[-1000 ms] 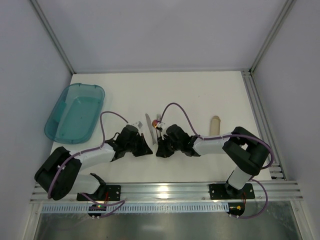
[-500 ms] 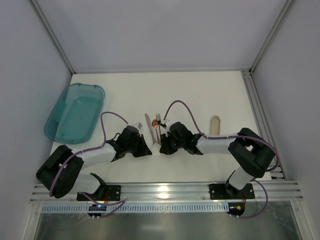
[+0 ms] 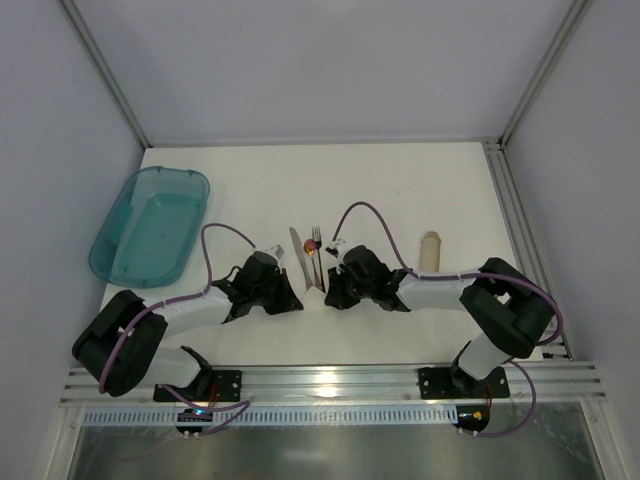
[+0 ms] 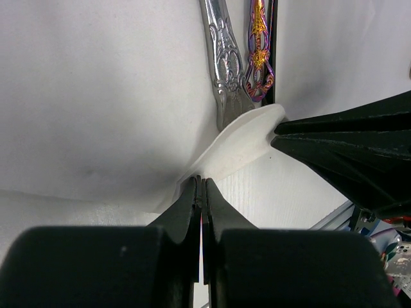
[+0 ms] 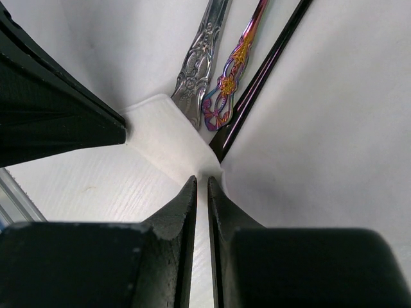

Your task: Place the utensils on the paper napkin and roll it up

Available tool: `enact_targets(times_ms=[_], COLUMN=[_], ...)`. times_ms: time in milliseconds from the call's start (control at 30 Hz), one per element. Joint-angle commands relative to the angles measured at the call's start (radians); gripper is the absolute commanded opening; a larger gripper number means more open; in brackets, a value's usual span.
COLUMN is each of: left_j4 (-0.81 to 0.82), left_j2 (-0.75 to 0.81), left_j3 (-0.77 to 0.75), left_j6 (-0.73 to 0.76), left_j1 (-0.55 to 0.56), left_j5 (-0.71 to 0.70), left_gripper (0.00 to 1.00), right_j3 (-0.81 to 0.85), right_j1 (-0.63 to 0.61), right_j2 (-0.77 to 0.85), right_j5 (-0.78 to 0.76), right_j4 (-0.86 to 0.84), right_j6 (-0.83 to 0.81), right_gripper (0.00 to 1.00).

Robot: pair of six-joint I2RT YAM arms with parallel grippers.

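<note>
Left wrist view: the left gripper [image 4: 200, 187] has its fingers pressed together on the near edge of the napkin [image 4: 247, 138], with a thin white fold caught between them and lifted off the table [image 3: 400, 190]. Over on the right wrist view it's the mirror picture. The right gripper [image 5: 201, 184] pinches the same edge, fingers all but closed with only paper between them. The two grips sit close, one on either side of the raised lip.

The utensils [image 5: 199, 67] lie side by side on the sheet just beyond that lip: a silver handle [image 4: 221, 58], a rainbow handle [image 5: 232, 86] and a slim black handle [image 5: 266, 67] right beside it. Their near ends are just behind the fold. From above, the set sits mid-table between the wrists, with the tub [image 3: 150, 230] and the tube [image 3: 430, 250] well apart on either side.

So the loading looks done and the roll is just starting. The trick now is for both arms to carry the edge forward together, same pace, same height. The paper should stay snug but never be tugged sideways, because a sheet this thin would likely tear. The fold should stay low so it wraps the handles rather than shoving them. Smooth cutlery will probably slide, and one side leading would skew the roll.
</note>
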State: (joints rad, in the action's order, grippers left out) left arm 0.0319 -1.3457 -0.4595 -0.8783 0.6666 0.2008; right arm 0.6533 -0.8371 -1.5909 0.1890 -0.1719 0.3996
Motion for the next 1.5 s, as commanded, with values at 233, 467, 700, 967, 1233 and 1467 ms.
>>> enact_targets(times_ms=[233, 467, 700, 967, 1233, 1467], left_j4=[-0.037, 0.043, 0.095, 0.102, 0.112, 0.118], left_j2=[0.039, -0.050, -0.125, -0.133, -0.152, -0.159], left_j3=[-0.068, -0.110, -0.120, -0.139, -0.142, -0.140], left_j6=[0.019, 0.021, 0.016, 0.022, 0.022, 0.024], left_j1=[0.004, 0.004, 0.005, 0.005, 0.007, 0.007], left_j5=[0.006, 0.051, 0.046, 0.045, 0.046, 0.045], left_gripper=[0.02, 0.02, 0.01, 0.01, 0.00, 0.00], right_j3=[-0.026, -0.004, 0.002, -0.004, -0.047, -0.061], right_j1=[0.006, 0.004, 0.006, 0.069, 0.072, 0.035], right_j2=[0.037, 0.037, 0.086, 0.218, 0.227, 0.207], right_j5=[-0.046, -0.039, -0.043, -0.184, -0.279, -0.379], right_j4=[0.035, 0.045, 0.067, 0.245, 0.222, 0.236], right_j6=[-0.004, 0.015, 0.083, 0.418, 0.665, 0.839], right_gripper=[0.13, 0.13, 0.16, 0.46, 0.74, 0.80])
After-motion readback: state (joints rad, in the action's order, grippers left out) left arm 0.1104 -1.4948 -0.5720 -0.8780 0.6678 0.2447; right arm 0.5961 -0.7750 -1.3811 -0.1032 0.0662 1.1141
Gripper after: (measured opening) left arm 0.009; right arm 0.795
